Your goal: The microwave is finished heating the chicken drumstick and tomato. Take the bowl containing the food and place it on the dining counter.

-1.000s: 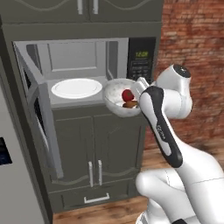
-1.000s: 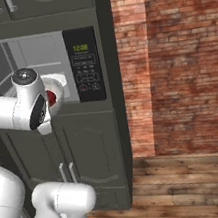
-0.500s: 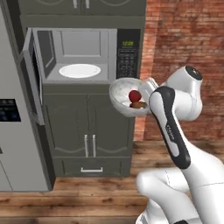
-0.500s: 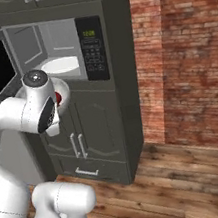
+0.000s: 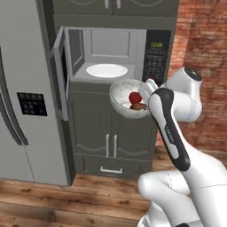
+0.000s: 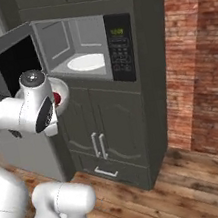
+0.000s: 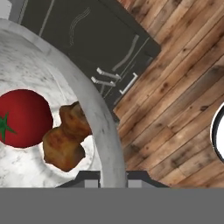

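Note:
The white-grey bowl [image 5: 123, 98] hangs in the air in front of the open microwave [image 5: 111, 48], a little below its opening. My gripper [image 5: 147, 87] is shut on the bowl's right rim. In the hand view the gripper [image 7: 113, 179] pinches the bowl's rim [image 7: 99, 122] between its two fingertips. The red tomato [image 7: 19, 118] and the brown chicken drumstick [image 7: 65, 140] lie side by side in the bowl. From the right, the bowl [image 6: 63, 90] and tomato [image 6: 57, 97] peek out behind my arm. The dining counter is out of view.
The microwave door [image 5: 60, 75] stands swung out to the left, with a white turntable plate [image 5: 106, 70] inside. A grey fridge [image 5: 22, 97] is on the left, dark cabinets [image 5: 111, 137] below, a brick wall [image 6: 198, 54] to the right and wooden floor [image 7: 175, 96] underneath.
The whole picture has shifted and the microwave looks farther off, so the base has moved. The bowl stays in my gripper, now lower against the microwave opening.

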{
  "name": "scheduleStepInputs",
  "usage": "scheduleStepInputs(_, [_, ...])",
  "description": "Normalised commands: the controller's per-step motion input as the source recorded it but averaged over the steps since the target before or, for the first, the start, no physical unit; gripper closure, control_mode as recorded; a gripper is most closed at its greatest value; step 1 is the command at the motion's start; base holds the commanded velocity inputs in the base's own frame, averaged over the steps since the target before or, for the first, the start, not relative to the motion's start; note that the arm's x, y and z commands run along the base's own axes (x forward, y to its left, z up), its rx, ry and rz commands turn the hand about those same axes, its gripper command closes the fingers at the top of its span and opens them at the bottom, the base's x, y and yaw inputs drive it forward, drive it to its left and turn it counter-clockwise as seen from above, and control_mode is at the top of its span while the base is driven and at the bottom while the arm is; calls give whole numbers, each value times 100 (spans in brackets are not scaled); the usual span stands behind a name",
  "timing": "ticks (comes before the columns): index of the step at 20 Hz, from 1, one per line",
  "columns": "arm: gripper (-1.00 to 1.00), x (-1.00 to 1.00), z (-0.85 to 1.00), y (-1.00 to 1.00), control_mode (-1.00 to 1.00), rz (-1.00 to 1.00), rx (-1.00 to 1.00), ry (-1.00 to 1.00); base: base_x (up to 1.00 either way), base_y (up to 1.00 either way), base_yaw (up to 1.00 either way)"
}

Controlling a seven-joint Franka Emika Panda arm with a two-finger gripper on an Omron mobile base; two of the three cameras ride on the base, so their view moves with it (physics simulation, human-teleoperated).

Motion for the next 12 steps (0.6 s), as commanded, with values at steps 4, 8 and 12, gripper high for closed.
scheduleStepInputs(4, [100, 0, 0, 0, 100, 0, 0, 0, -15, -54, 60])
scheduleStepInputs(8, [100, 0, 0, 0, 100, 0, 0, 0, -36, -3, 100])
scheduleStepInputs(12, [100, 0, 0, 0, 100, 0, 0, 0, -31, 0, 100])
